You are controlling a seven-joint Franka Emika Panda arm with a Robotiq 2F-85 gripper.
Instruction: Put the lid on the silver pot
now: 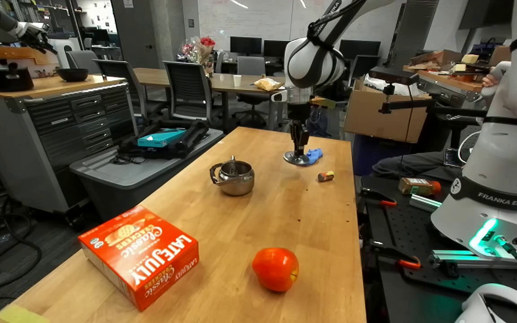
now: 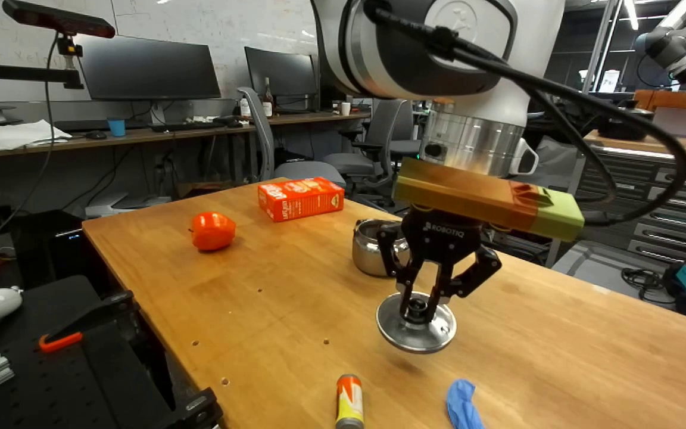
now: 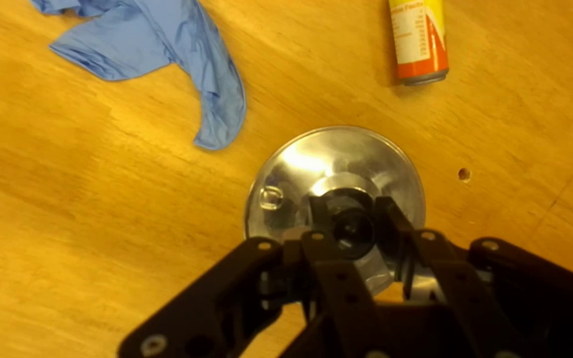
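Note:
The lid is a round silvery metal disc with a black knob; it shows in both exterior views and in the wrist view. My gripper points down and its two fingers are shut on the lid's black knob; it also shows in the wrist view. The lid hangs a little above the table, with a shadow below it. The silver pot stands upright on the table, its top open and its dark handle to the side. In an exterior view the pot is partly hidden behind my gripper.
A blue glove and a small orange-yellow can lie on the table near the lid. A red-orange cracker box and a red tomato sit further off, beyond the pot. The table's edge runs near the pot.

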